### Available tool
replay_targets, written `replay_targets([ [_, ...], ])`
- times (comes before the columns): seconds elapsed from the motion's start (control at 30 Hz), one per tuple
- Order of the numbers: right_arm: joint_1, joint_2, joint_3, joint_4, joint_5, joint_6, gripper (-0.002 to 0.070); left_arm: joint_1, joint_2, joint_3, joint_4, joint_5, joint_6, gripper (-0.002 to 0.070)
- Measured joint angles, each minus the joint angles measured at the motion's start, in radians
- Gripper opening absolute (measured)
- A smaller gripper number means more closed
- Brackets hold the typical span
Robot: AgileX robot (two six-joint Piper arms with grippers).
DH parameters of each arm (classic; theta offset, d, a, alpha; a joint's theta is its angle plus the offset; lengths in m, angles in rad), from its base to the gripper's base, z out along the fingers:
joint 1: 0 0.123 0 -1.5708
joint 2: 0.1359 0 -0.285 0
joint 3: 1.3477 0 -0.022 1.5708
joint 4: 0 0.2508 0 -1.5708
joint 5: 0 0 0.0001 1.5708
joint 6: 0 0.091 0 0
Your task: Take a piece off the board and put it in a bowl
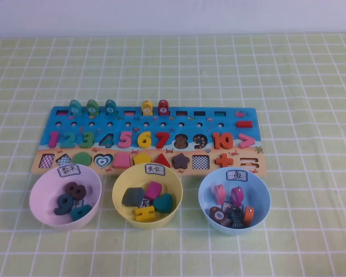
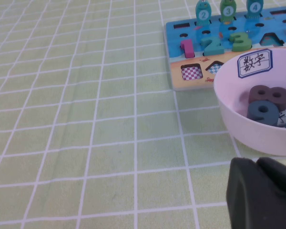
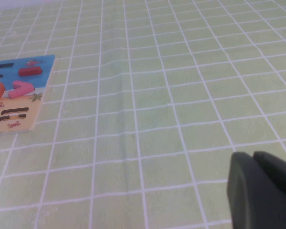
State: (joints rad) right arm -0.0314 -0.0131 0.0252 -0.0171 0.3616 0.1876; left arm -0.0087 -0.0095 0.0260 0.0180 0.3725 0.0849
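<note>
The green "3" (image 1: 86,139) sits in its slot on the board (image 1: 53,115), between the teal "2" and the empty slot for the "4". It also shows in the left wrist view (image 2: 240,40), on the board (image 2: 174,28). The pink-lilac bowl (image 1: 37,193) with its white label stands in front of the board's left end and holds dark numerals; in the left wrist view the bowl (image 2: 229,100) is close by. My left gripper (image 2: 257,164) is shut and empty, low over the cloth beside that bowl. My right gripper (image 3: 252,156) is shut and empty, to the right of the board's end (image 3: 43,67). Neither arm shows in the high view.
A yellow bowl (image 1: 120,187) with shape pieces and a light blue bowl (image 1: 205,190) with fish pegs stand in front of the board. Fish pegs (image 1: 92,107) stand upright along the board's far edge. A green checked cloth (image 1: 300,86) covers the table.
</note>
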Motion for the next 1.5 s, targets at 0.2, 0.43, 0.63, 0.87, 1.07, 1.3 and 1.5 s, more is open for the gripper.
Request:
replay_targets([
  [0.2, 0.000, 0.000, 0.000, 0.000, 0.000, 0.000, -0.0017, 0.000, 0.000, 0.000, 0.000, 0.000, 0.000, -0.0005],
  [0.43, 0.000, 0.000, 0.000, 0.000, 0.000, 0.000, -0.0017, 0.000, 0.000, 0.000, 0.000, 0.000, 0.000, -0.0005],
  [0.63, 0.000, 0.000, 0.000, 0.000, 0.000, 0.000, -0.0017, 0.000, 0.000, 0.000, 0.000, 0.000, 0.000, -0.0005],
  [0.87, 0.000, 0.000, 0.000, 0.000, 0.000, 0.000, -0.0017, 0.000, 0.000, 0.000, 0.007, 0.000, 0.000, -0.0005],
  [1.07, 0.000, 0.000, 0.000, 0.000, 0.000, 0.000, -0.0017, 0.000, 0.000, 0.000, 0.009, -0.006, 0.000, -0.0005],
  [1.3, 0.000, 0.000, 0.000, 0.000, 0.000, 0.000, -0.0017, 0.000, 0.000, 0.000, -0.322, -0.167, -0.147, -0.0005],
  [1.5, 0.000, 0.000, 0.000, 0.000, 0.000, 0.000, -0.0017, 0.000, 0.000, 0.000, -0.551, -0.277, -0.251, -0.0005],
])
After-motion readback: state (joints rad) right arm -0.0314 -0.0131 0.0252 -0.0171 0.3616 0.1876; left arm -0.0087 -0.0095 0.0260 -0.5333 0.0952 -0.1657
